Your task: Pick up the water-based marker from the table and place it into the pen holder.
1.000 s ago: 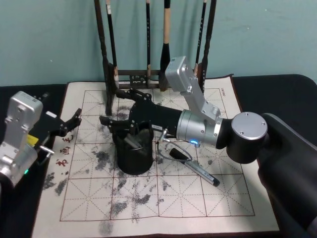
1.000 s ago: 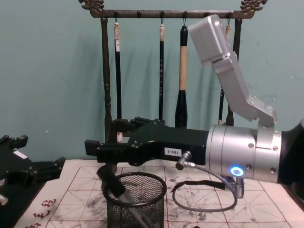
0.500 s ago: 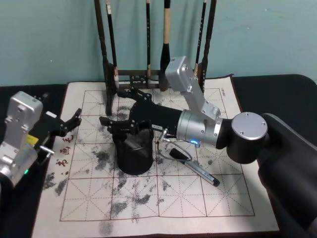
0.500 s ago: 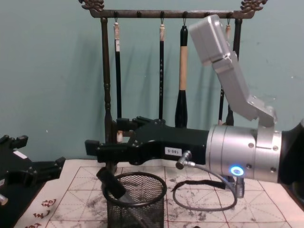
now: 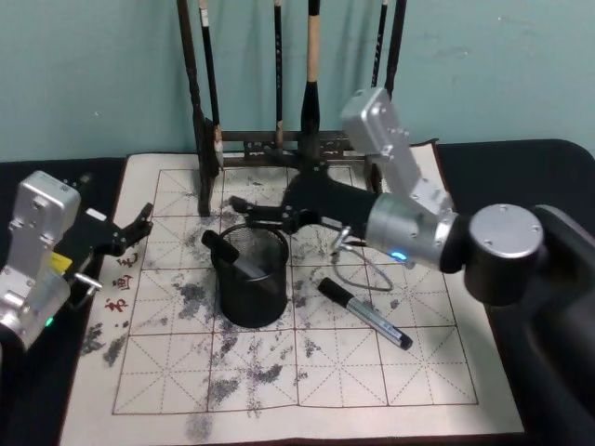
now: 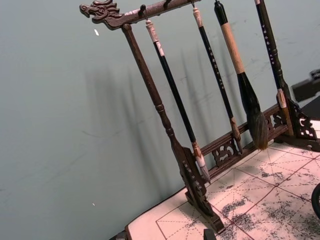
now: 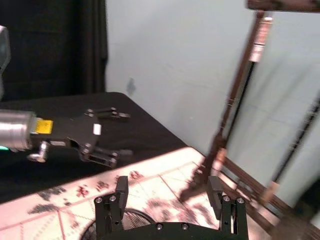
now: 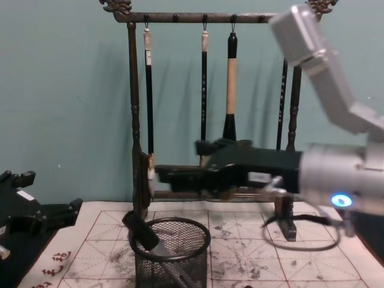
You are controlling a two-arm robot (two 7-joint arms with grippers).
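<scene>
The right arm reaches in from the bench's (image 5: 372, 381) right edge, forearm stretched roughly level toward the left edge and its silver upper link angled up toward the brush rack (image 5: 200, 139) at the far edge. The right tool (image 5: 249, 210) hangs above the bench, just on the far side of the pen holder's (image 5: 253, 288) rim, its two fingers (image 7: 121, 192) spread apart and empty. The water-based marker (image 5: 223, 251) stands tilted inside the pen holder near the bench's middle, its black cap poking over the rim on the left-edge side. A second marker (image 5: 365, 314) lies flat on the bench between the holder and the right edge. The left arm rests at the left edge, its left tool (image 5: 138, 228) released, fingers apart and holding nothing.
</scene>
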